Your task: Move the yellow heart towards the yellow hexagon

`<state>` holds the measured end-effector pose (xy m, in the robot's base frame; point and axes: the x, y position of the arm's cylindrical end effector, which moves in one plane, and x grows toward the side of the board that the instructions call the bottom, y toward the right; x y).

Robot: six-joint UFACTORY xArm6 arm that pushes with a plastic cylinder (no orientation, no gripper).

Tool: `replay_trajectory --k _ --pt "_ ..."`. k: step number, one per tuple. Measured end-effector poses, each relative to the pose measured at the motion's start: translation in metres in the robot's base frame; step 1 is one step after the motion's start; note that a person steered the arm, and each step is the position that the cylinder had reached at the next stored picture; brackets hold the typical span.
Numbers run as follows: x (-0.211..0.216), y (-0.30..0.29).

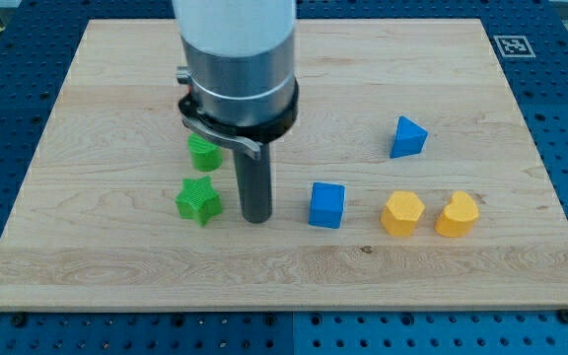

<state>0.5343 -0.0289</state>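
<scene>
The yellow heart (458, 215) lies on the wooden board (116, 266) at the view's lower right. The yellow hexagon (401, 213) sits just to its left, a small gap between them. My tip (255, 219) rests on the board well to the left of both, between the green star (198, 200) and the blue cube (327, 205). The tip touches no block.
A green block (203, 152), partly hidden behind the arm, sits above the green star. A blue triangular block (408, 137) lies above the yellow hexagon. The arm's wide grey body (237, 59) covers the board's upper middle.
</scene>
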Motion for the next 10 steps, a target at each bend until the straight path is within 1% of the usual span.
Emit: replay_trajectory --k 2,3,5,8,10 --pt "0.007 0.052" --pt "0.006 0.064" --pt "-0.009 0.069" --pt "-0.005 0.082" --pt "-0.009 0.14"
